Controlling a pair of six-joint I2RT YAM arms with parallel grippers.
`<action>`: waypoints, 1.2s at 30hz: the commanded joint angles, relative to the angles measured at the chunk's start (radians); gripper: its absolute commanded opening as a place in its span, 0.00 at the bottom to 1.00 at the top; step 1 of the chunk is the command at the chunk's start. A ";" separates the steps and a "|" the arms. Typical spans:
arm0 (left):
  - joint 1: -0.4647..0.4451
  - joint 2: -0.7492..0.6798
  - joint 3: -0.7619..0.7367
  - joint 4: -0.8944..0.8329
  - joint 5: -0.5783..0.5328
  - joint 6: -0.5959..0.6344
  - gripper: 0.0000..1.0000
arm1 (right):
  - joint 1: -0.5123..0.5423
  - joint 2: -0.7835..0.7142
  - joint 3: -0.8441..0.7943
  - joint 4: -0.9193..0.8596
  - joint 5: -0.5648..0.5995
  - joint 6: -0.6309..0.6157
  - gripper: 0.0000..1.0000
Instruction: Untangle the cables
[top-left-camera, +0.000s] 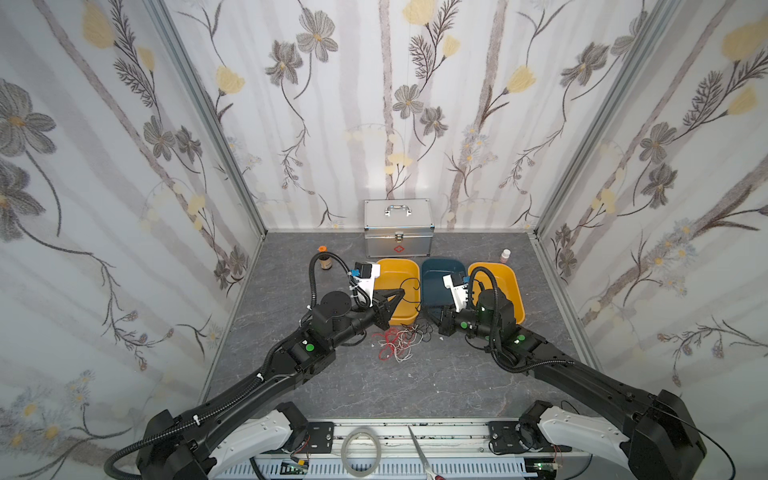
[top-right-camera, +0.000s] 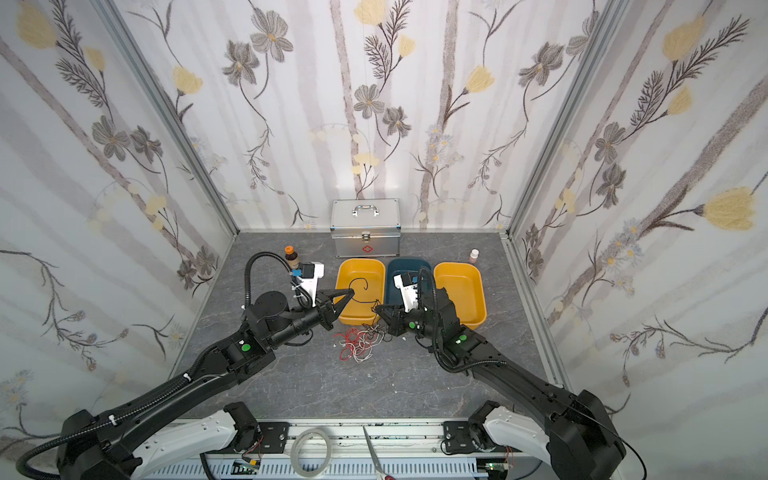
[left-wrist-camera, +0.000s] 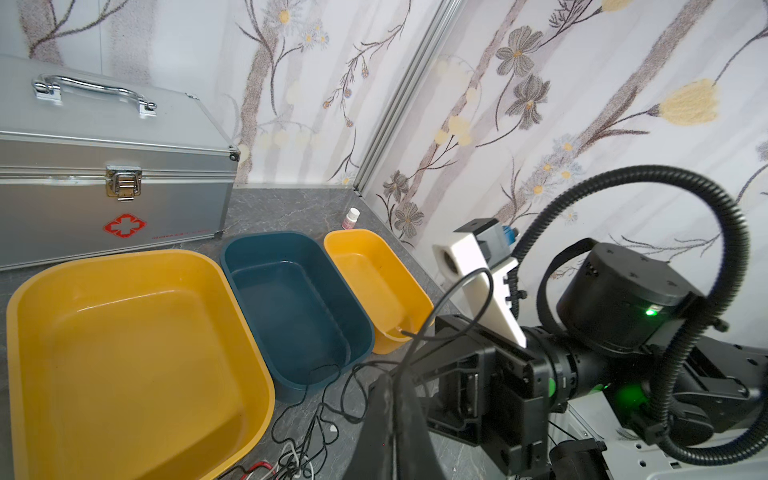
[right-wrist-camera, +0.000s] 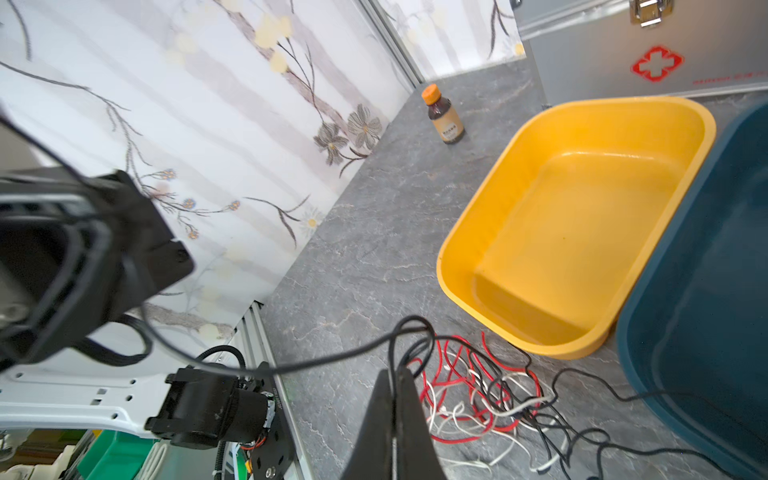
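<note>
Now left gripper (left-wrist-camera: 390, 376) and right gripper (right-wrist-camera: 392, 370) pinch the black cable (right-wrist-camera: 332, 358) (jaws pressed tight); next, pull it from the tangle (right-wrist-camera: 478, 395).

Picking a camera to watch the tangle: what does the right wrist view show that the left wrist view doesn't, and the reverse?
Only the right wrist view: the brown bottle with its orange cap, and nearly the whole tangle of cables; the left wrist view catches just its edge. Only the left wrist view: the right yellow bin, the white-capped bottle and the handle on the metal case. Both: the left yellow bin, the blue bin, the case's red cross, and the black cable pinched in that view's own shut gripper, left gripper or right gripper.
</note>
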 joint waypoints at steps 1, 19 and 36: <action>0.000 0.007 -0.001 0.058 -0.005 -0.011 0.00 | 0.002 -0.016 0.006 0.011 -0.026 -0.031 0.08; 0.020 -0.004 0.037 0.001 -0.075 -0.018 0.00 | 0.001 -0.036 -0.135 -0.033 0.077 -0.154 0.26; 0.021 -0.036 0.069 -0.031 -0.076 -0.015 0.00 | 0.038 0.325 -0.017 0.240 -0.056 -0.124 0.32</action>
